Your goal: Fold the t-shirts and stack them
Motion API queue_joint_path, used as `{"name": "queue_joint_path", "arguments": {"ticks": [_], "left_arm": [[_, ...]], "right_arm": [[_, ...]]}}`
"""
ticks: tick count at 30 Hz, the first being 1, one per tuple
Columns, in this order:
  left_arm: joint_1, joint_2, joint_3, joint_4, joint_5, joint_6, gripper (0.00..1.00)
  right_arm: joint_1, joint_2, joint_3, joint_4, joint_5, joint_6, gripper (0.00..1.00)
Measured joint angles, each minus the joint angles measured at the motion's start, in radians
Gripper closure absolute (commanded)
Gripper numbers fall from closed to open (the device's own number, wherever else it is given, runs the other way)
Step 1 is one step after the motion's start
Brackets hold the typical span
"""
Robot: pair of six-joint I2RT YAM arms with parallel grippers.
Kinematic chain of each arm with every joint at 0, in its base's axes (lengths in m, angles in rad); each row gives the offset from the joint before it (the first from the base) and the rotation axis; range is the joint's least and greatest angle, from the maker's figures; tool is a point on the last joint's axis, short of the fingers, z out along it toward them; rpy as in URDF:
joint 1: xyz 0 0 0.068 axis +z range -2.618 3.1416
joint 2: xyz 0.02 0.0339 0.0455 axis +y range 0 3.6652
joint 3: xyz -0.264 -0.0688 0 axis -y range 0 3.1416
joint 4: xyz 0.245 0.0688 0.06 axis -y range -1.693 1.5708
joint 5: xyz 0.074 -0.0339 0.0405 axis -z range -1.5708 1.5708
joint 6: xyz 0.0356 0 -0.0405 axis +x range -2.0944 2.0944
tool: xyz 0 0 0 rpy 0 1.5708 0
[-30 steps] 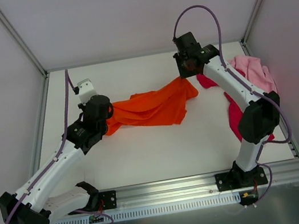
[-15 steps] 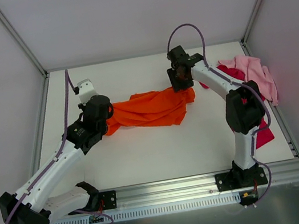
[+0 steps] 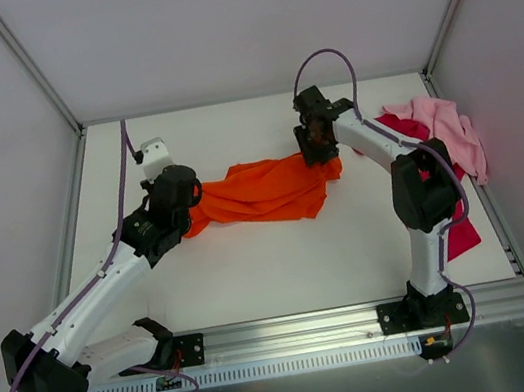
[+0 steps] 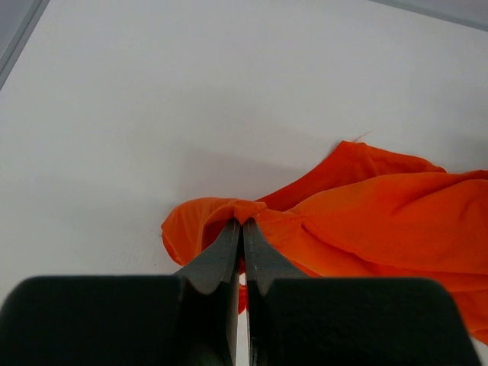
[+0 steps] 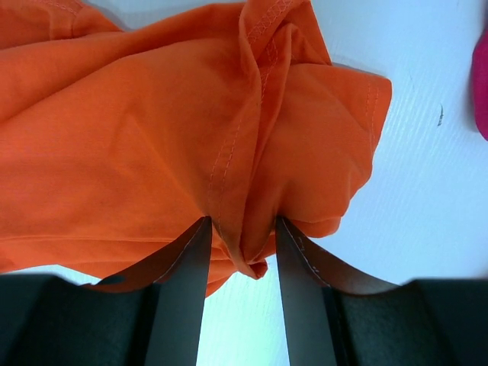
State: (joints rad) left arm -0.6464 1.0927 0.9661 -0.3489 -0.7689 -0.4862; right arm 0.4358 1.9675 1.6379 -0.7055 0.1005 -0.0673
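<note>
Your left gripper (image 4: 242,225) is clenched on the left end of the orange t-shirt (image 3: 261,191), which lies crumpled mid-table (image 3: 284,263). Your right gripper (image 5: 242,221) straddles a seamed fold at its other end, jaws apart. Whether they pinch it, I cannot tell. The pink t-shirt (image 3: 447,123) and magenta t-shirt (image 3: 462,234) sit heaped at the right edge.

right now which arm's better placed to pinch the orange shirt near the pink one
Right: right gripper straddles a fold of the orange shirt there, jaws open; left gripper is shut on its other end.
</note>
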Motion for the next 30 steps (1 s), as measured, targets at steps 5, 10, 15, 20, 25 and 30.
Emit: {"name": "queue_joint_path", "arguments": {"ticks": [5, 10, 15, 20, 25, 30], "left_arm": [[0.000, 0.000, 0.000, 0.000, 0.003, 0.000, 1.00], [0.000, 0.001, 0.000, 0.003, 0.006, 0.000, 1.00], [0.000, 0.002, 0.000, 0.010, 0.008, 0.000, 1.00], [0.000, 0.002, 0.000, 0.010, 0.009, 0.000, 1.00], [0.000, 0.002, 0.000, 0.010, 0.009, 0.000, 1.00], [0.000, 0.002, 0.000, 0.010, 0.009, 0.000, 1.00]], "right_arm": [[0.000, -0.031, 0.000, -0.002, -0.004, -0.002, 0.57], [0.011, -0.136, -0.028, -0.001, -0.007, -0.013, 0.56], [0.024, -0.192, -0.028, -0.002, -0.008, -0.016, 0.56], [0.030, -0.193, -0.062, 0.011, -0.012, -0.016, 0.56], [0.032, -0.192, -0.103, 0.017, -0.025, -0.016, 0.57], [0.033, -0.182, -0.109, 0.038, -0.035, -0.016, 0.57]]}}
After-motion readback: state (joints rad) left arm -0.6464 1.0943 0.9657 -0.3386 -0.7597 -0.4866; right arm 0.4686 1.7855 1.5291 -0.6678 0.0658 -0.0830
